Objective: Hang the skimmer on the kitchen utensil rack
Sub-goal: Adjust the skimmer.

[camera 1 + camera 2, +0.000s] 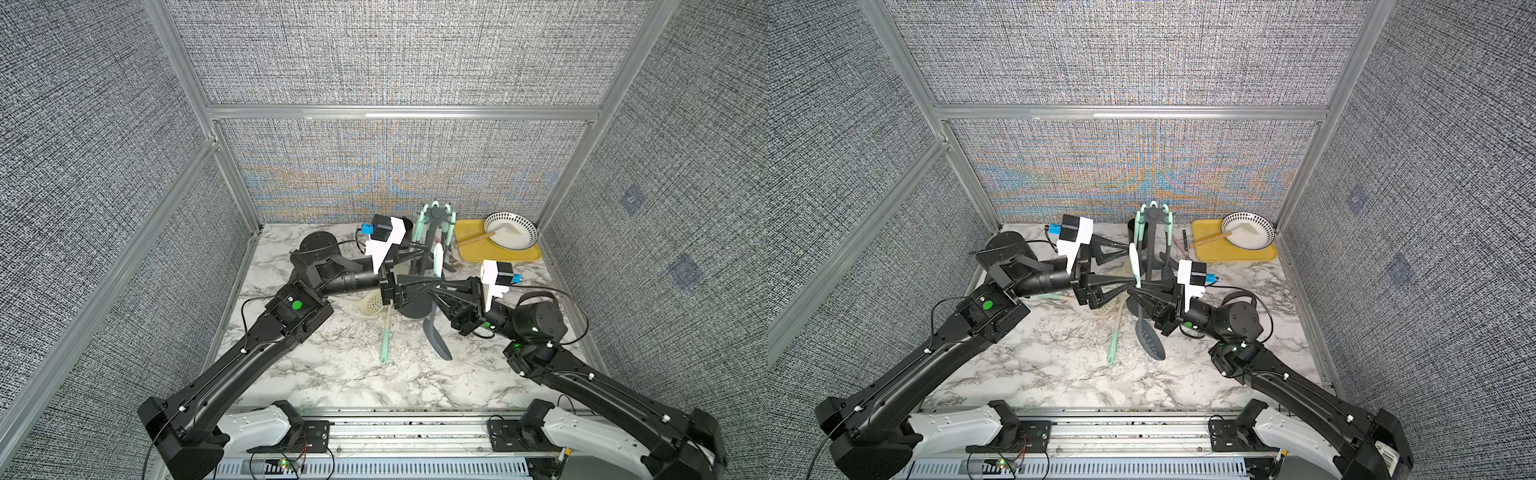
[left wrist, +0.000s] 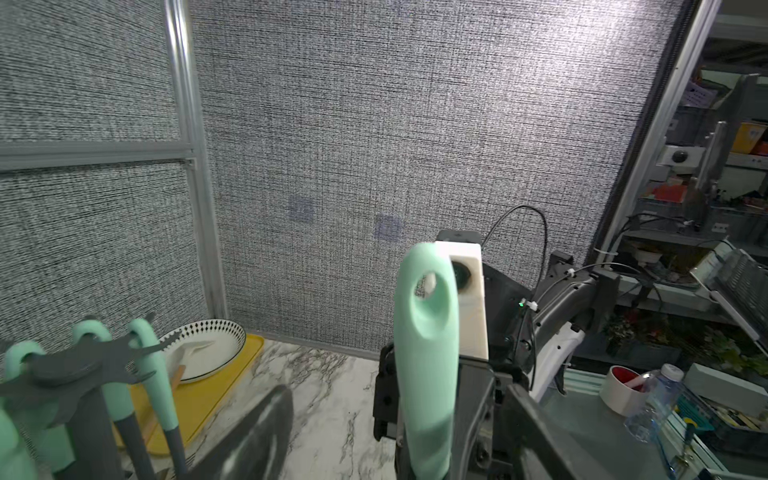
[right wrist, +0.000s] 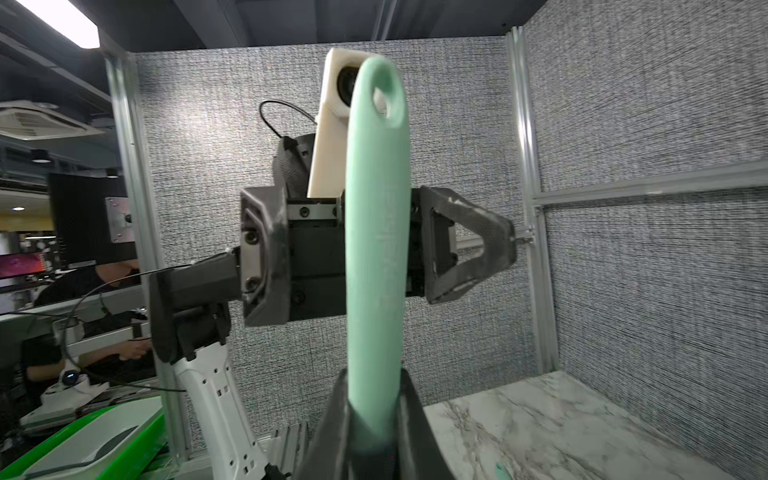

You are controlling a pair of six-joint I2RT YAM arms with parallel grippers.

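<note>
The skimmer has a mint-green handle point(image 1: 437, 259) and a dark grey slotted head point(image 1: 438, 338) that hangs down over the table. My right gripper point(image 3: 374, 415) is shut on the lower handle, also seen in a top view point(image 1: 1138, 295). The handle stands upright with its hanging hole point(image 2: 430, 299) at the top. My left gripper point(image 1: 1133, 268) is open, with its fingers apart on either side of the handle and not touching it. The kitchen utensil rack point(image 1: 436, 214) stands just behind, and its star-shaped crown point(image 2: 75, 365) carries several mint-handled utensils.
A beige strainer ladle point(image 1: 372, 307) with a mint handle lies on the marble table point(image 1: 332, 374) under the left arm. A yellow tray point(image 1: 469, 239) holding a patterned plate point(image 1: 511, 230) sits at the back right. A black cup point(image 1: 1133, 226) stands beside the rack.
</note>
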